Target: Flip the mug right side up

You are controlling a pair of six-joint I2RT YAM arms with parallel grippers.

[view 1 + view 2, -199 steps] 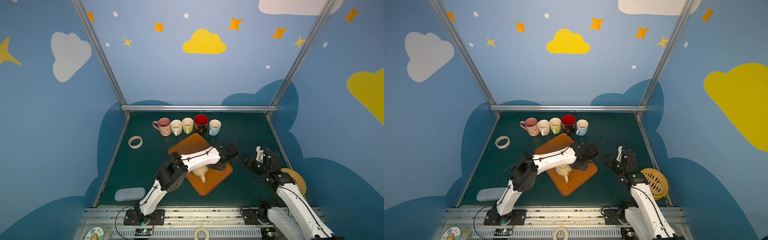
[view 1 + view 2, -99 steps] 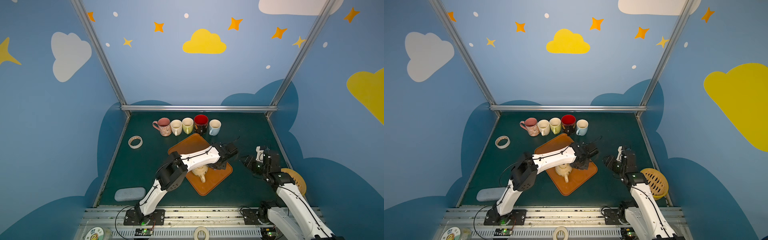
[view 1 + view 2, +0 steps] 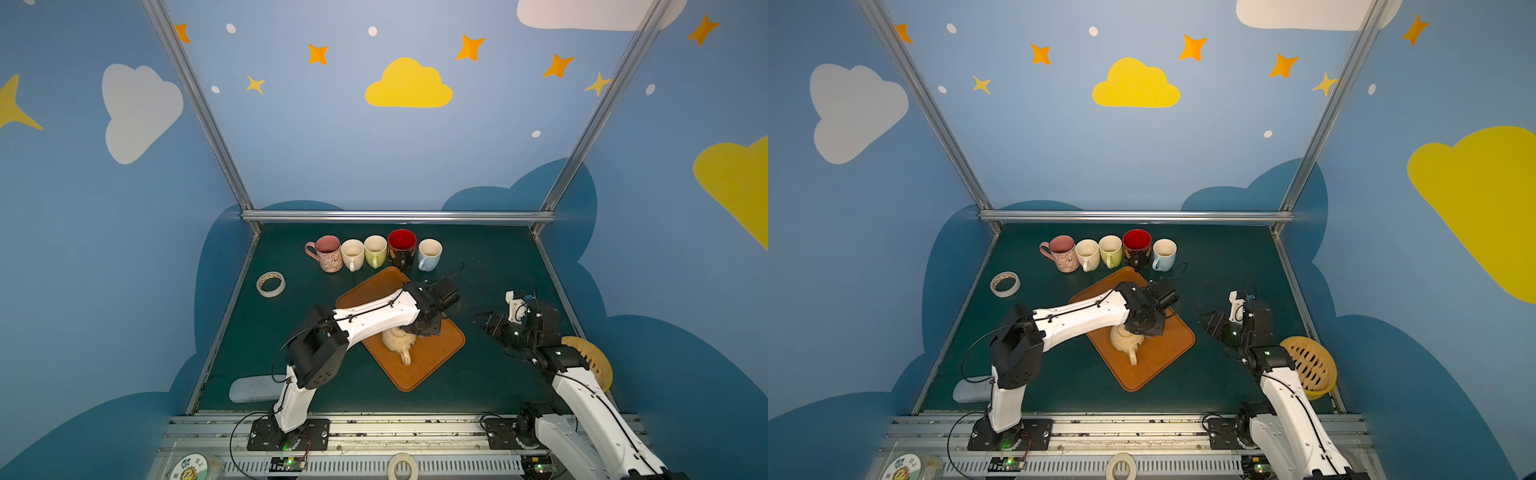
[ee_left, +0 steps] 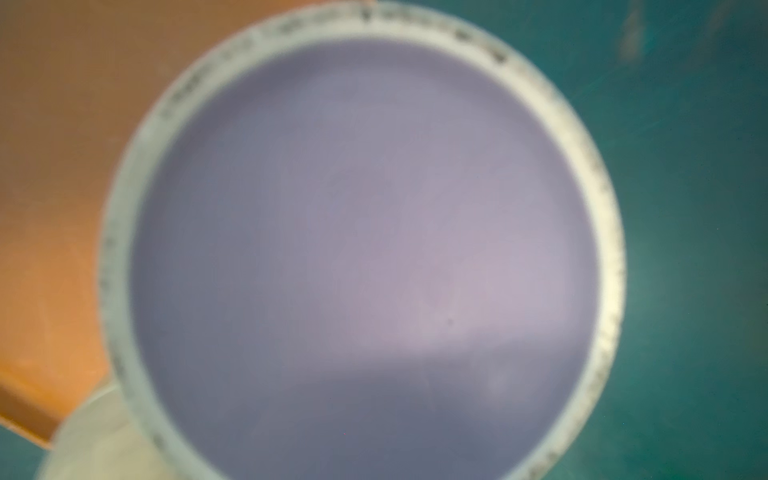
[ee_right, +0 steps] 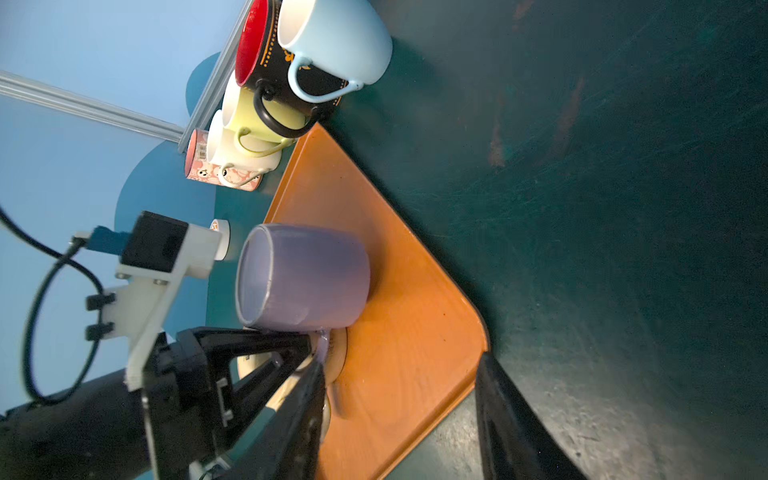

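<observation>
Purple mug (image 5: pixel 307 278): handle is pinched in the closed left gripper (image 5: pixel 318 353). Lift clear of the orange tray (image 5: pixel 415 332) before rolling the wrist, and mind the cream teapot (image 3: pixel 397 341) just beside it. It is held rim-down over the tray, pale foot ring up, sides glossy. Right gripper (image 3: pixel 490 330) gapes empty, well apart.

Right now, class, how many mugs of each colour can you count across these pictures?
Pink mug: 1
Cream mug: 1
Yellow-green mug: 1
Red-and-black mug: 1
Light blue mug: 1
Purple mug: 1
Total: 6
</observation>
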